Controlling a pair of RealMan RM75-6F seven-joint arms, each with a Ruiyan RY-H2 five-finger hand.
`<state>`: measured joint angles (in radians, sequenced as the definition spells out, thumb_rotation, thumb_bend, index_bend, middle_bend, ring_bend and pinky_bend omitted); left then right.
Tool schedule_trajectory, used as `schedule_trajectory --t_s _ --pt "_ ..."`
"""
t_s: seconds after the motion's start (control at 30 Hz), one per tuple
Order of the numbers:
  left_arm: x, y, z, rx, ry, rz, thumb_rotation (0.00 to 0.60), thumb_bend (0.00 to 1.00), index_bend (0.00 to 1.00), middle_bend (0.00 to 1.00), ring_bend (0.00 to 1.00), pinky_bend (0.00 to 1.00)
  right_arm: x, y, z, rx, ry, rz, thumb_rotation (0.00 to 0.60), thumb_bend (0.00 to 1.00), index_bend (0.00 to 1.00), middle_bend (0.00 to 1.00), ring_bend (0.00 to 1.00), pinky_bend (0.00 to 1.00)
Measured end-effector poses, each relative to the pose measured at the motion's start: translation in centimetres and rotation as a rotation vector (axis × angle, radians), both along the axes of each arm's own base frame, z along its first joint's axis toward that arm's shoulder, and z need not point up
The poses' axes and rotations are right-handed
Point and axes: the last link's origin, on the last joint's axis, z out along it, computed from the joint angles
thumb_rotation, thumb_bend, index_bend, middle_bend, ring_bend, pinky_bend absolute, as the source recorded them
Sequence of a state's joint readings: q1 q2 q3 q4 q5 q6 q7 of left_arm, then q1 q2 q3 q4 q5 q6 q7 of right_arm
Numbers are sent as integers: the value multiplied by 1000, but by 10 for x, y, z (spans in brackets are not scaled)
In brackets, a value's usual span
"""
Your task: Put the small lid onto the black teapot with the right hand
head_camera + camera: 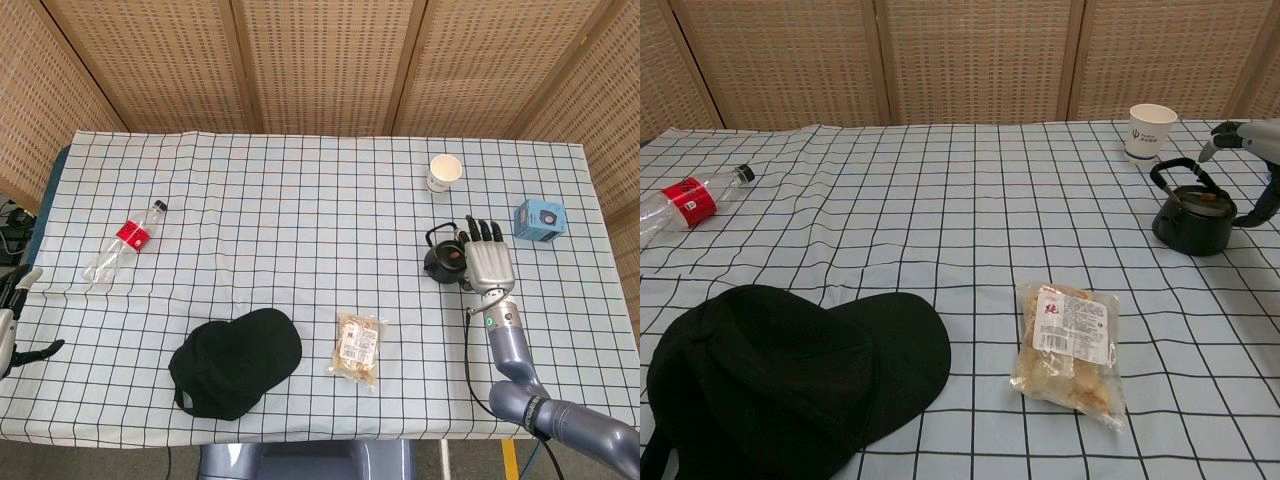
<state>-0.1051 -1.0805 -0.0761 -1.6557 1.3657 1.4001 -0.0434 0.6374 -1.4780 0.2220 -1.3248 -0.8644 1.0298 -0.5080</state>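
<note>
The black teapot [1188, 222] stands on the checked cloth at the right, its handle arched upward; the head view shows the teapot [440, 264] too. The small lid [1207, 202] lies flat over the teapot's mouth. My right hand [1252, 142] hovers just to the right of the pot and holds nothing, with one fingertip [1218, 130] above the lid and not touching it. In the head view that right hand [488, 260] sits beside the pot with its fingers spread. My left hand [10, 330] is raised at the table's far left edge, empty, fingers apart.
A white paper cup [1150, 130] stands behind the teapot. A blue box [539, 219] lies to the right of the hand. A snack packet [1068, 343], a black cap [790, 375] and a lying plastic bottle [685, 202] lie further left.
</note>
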Motion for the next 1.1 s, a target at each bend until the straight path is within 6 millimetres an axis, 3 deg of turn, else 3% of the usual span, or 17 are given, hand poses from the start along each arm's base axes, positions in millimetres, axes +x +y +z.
schedule_trajectory --t_s 0.07,0.23,0.33,0.67,1.1 --pt "0 0 1 2 -1 -2 600 27 0 0 0 0 0 3 2 -3 -3 5 600 403 291 0 0 0" --pt "1 -1 1 0 -2 -8 600 26 0 0 0 0 2 15 5 -2 -18 22 600 630 334 0 0 0" --pt "2 -2 1 2 -2 -13 600 27 0 0 0 0 3 23 4 5 -21 29 600 681 352 0 0 0" --pt "2 -3 2 1 -6 -15 600 27 0 0 0 0 9 31 -6 26 -13 36 600 704 368 0 0 0" --pt "2 -2 0 -3 -3 -11 600 27 0 0 0 0 -4 23 -19 50 -6 -20 600 686 358 0 0 0"
